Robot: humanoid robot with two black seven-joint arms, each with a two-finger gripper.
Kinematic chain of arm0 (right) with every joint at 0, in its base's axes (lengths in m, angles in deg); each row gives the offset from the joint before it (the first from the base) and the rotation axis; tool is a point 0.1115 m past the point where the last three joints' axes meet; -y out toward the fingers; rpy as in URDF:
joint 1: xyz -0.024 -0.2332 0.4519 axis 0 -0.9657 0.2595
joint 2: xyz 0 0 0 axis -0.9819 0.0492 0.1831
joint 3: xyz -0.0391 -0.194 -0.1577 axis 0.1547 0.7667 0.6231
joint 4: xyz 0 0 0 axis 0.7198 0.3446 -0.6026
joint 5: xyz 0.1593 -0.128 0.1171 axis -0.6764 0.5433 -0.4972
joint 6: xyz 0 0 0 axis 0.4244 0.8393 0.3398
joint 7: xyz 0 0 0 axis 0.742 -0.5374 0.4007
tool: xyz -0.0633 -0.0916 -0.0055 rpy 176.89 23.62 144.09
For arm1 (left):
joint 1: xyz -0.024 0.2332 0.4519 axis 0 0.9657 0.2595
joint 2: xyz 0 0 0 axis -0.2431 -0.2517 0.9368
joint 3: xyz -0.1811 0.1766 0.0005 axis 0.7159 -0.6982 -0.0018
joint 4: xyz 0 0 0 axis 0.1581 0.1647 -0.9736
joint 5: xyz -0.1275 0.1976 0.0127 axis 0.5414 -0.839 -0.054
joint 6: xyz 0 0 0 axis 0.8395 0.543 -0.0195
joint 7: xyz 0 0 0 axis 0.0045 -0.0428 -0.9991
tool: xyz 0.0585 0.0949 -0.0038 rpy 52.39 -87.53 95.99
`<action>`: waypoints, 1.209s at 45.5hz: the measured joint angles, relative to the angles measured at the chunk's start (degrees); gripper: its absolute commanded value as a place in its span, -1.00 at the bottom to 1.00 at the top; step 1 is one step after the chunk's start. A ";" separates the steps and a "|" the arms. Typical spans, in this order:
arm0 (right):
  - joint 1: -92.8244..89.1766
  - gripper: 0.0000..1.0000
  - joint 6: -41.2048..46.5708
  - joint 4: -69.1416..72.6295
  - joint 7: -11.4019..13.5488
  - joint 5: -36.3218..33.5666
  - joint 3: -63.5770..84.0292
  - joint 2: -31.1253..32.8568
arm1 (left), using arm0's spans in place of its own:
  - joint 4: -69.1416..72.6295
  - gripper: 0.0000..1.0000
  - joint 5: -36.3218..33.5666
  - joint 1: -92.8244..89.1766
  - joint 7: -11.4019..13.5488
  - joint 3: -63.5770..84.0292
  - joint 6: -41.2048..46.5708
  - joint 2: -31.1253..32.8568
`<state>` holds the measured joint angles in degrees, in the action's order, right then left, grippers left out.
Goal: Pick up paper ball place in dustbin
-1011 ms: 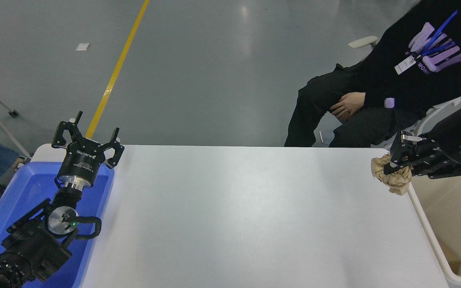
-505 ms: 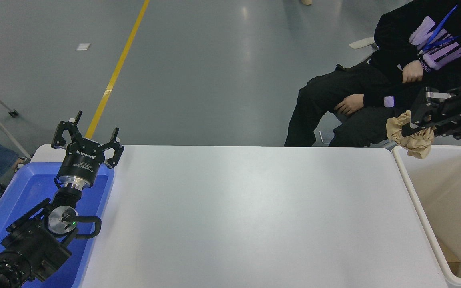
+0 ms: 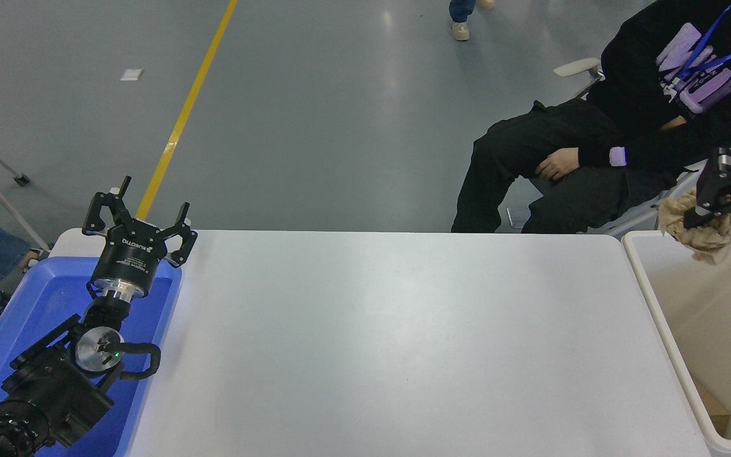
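Observation:
The tan-brown crumpled paper ball [image 3: 698,230] hangs in the air above the far end of the cream-white dustbin [image 3: 657,317] at the right edge. My right gripper [image 3: 705,212] is shut on the paper ball, reaching in from the right edge; most of its arm is cut off by the picture's edge. My left gripper [image 3: 136,218] stands open over the far end of the blue tray, holding nothing, its arm parked at the lower left.
A shallow blue tray [image 3: 23,304] lies at the table's left end under the left arm. A person in black [image 3: 594,152] sits just beyond the table's far right corner, close to the dustbin. A brown scrap [image 3: 714,409] lies inside the dustbin.
My right gripper carried the paper ball rightward from the table's far right corner, rising, then on until it hangs over the dustbin. The person's arm shifted. The left arm stayed still.

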<state>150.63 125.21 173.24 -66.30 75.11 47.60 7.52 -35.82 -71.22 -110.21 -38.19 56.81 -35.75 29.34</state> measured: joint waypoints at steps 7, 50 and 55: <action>-9.11 -1.00 -8.44 -4.00 0.02 -0.14 0.21 1.91 | -0.01 0.96 0.00 0.00 0.03 0.00 0.00 0.01; -91.51 -1.00 -41.82 -63.99 0.13 -3.02 -44.61 -9.72 | -0.01 0.96 0.07 -0.01 0.03 0.05 -0.08 0.03; -95.29 -1.00 -42.32 -69.30 0.08 -3.34 -46.13 -12.62 | 0.00 0.96 0.09 -0.05 0.03 0.05 -0.02 0.04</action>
<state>55.35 82.89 103.94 -66.22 71.77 1.47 -5.10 -35.82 -71.12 -110.25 -38.16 56.86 -35.78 29.37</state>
